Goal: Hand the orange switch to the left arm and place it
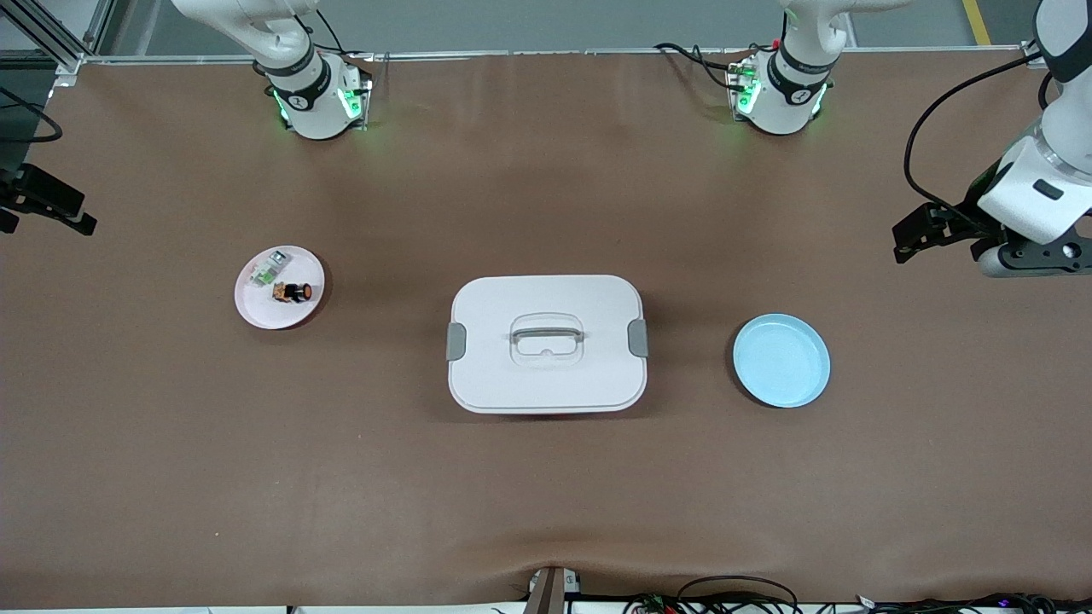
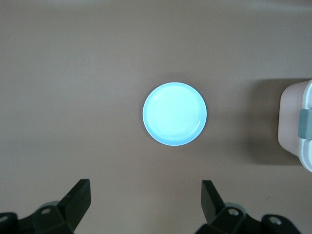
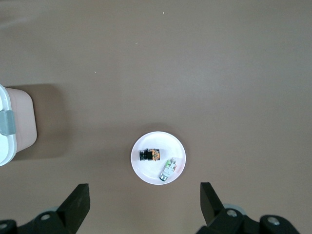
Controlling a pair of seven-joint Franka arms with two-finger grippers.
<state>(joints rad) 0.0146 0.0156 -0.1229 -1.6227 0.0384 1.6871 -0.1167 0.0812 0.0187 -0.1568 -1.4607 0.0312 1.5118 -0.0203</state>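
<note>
The orange switch point(image 1: 294, 292) lies on its side on a pale pink plate point(image 1: 254, 314) toward the right arm's end of the table. It also shows in the right wrist view point(image 3: 149, 155). The white box point(image 1: 546, 379) stands in the middle of the table, with its lid on. My right gripper point(image 3: 145, 202) is open and empty, high above the table beside the pink plate point(image 3: 146, 174); it shows at the edge of the front view point(image 1: 72, 217). My left gripper point(image 2: 146, 200) is open and empty, high over the table near a blue plate point(image 2: 174, 114); it also shows in the front view point(image 1: 911, 239).
A small green-and-white component point(image 1: 269, 269) lies on the pink plate beside the switch. The blue plate point(image 1: 781, 360) is empty and sits toward the left arm's end. The box's edge shows in both wrist views point(image 2: 296, 126) point(image 3: 17, 127). Brown table all round.
</note>
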